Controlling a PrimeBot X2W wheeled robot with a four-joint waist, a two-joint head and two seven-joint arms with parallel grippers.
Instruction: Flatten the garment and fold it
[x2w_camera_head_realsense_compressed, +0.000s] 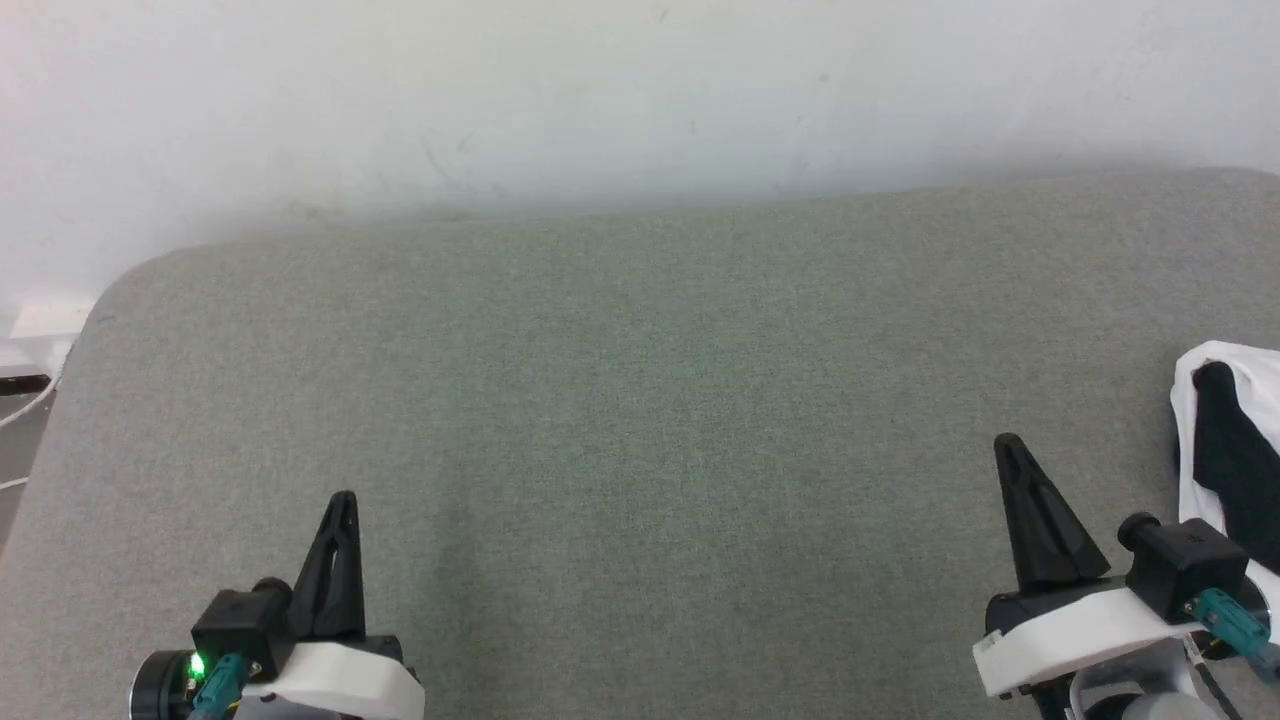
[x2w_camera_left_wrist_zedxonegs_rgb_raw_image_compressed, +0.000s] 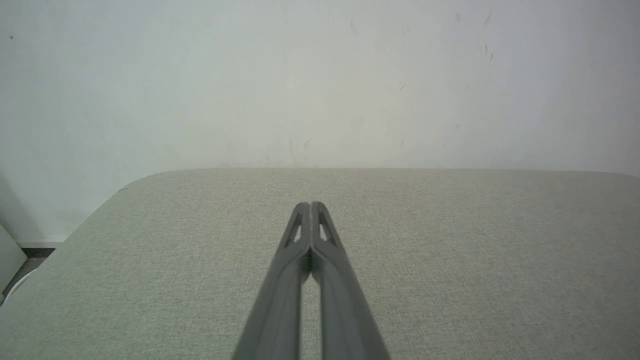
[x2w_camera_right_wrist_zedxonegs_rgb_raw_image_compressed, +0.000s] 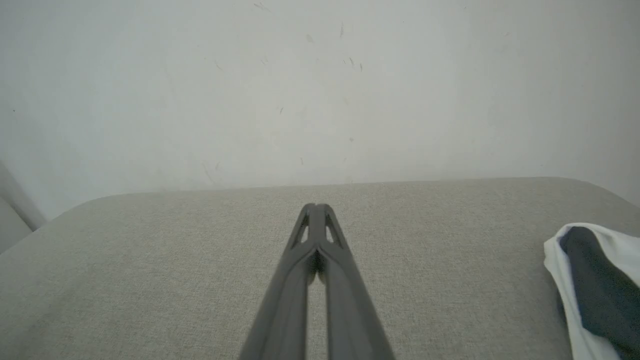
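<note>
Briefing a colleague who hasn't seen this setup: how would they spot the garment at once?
Find the grey table against the white wall. Toward its right end, just right of the right gripper, lies the garment. It is soft, bunched white cloth with a black fold, unlike the hard gripper beside it.

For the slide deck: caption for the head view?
Left gripper and right gripper shut over grey surface; garment bunched at right edge.

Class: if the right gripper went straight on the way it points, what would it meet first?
The right gripper would probably meet the white wall beyond the grey cushion; the way looks free till then, depth unclear. The garment lies aside, to its right.
</note>
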